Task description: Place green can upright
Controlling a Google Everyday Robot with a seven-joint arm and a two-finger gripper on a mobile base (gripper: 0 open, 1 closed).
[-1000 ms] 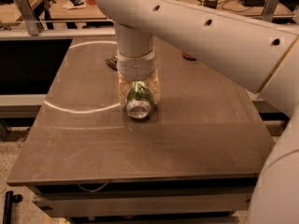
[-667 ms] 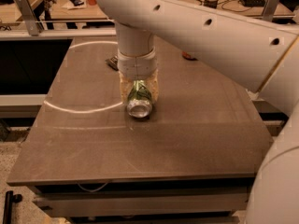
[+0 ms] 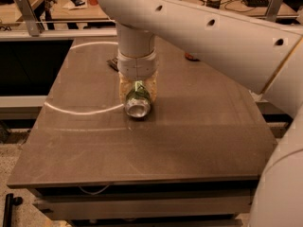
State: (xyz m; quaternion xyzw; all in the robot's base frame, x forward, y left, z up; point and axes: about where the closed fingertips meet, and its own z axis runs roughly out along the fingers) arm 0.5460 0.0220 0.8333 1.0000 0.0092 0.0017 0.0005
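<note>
The green can [image 3: 138,100] lies on its side near the middle of the brown table [image 3: 189,141]. Its silver end faces the camera and a strip of green and white label shows above it. My gripper [image 3: 138,91] comes straight down from the white arm [image 3: 199,27] onto the can. Its translucent fingers [image 3: 124,90] sit tight against both sides of the can. The rear part of the can is hidden between the fingers and the wrist.
A small dark object [image 3: 112,63] lies on the table just behind the wrist on the left, and a small reddish item [image 3: 191,57] on the right. A white arc [image 3: 71,110] is marked on the tabletop. Cluttered desks stand beyond the far edge.
The gripper has closed on the can; the gripper and the can stand nearly as before.
</note>
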